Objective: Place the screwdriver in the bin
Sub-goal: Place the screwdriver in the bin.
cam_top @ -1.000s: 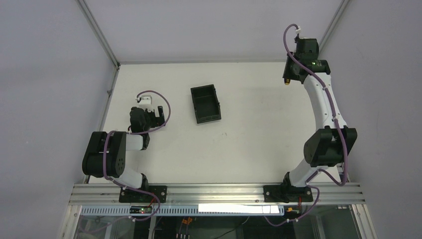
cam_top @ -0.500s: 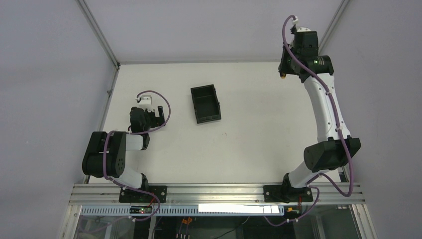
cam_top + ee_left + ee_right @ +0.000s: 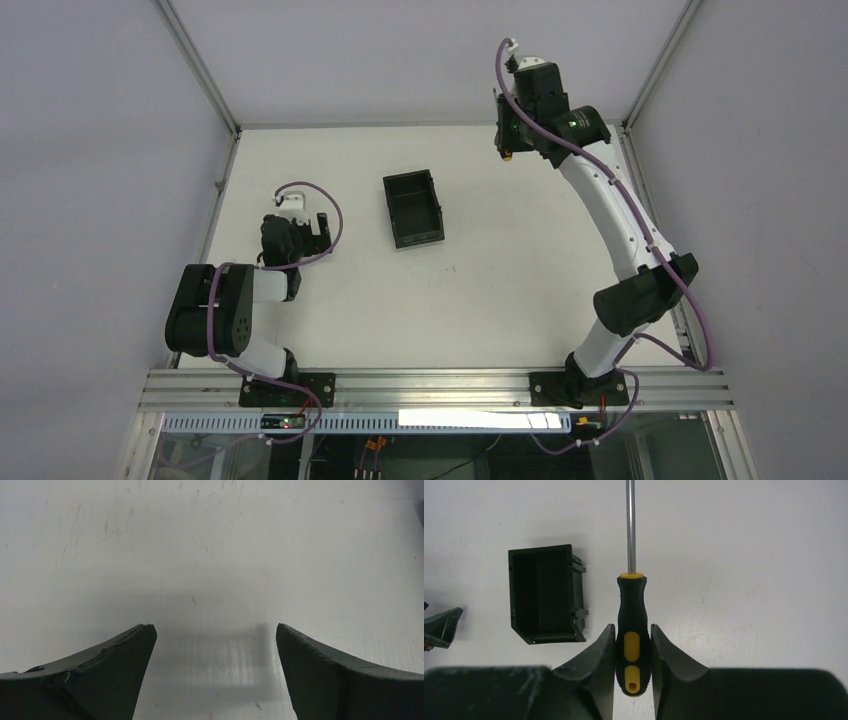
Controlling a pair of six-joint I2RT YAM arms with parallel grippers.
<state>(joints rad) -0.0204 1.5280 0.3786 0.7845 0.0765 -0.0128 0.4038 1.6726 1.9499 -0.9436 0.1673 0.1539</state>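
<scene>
Screwdriver (image 3: 632,605) in hand is the main fact here. We see the right gripper (image 3: 632,627) closed tight on the lower half of the black-and-yellow handle, one finger pressed to each side. The thin shaft runs straight out ahead of the wrist, away from the fingers. We judge that grip sensible: the thick rubbery handle gives the pads something that will not roll or slip, as the slim shaft might, and the tip is free to lead into the container. The bin (image 3: 546,595) lies open side up on the table (image 3: 520,270), off to the left of the tool in the right wrist view and apart from it, and it looks empty. From above, the right arm (image 3: 610,200) reaches toward the far edge of the table, with the bin nearer the middle and to its left. The tool there is only an orange speck under the wrist, so we cannot say how high it hangs, though it seems to be clear of the surface. The left gripper (image 3: 214,626) sits tucked on its own side, its jaws spread wide over the white table with nothing between them. It is well apart from the bin, which leaves the approach unobstructed. We take the carry as the step in hand: the tool has to travel left until it is over the bin, and its length should line up with the bin's longer side before release.
</scene>
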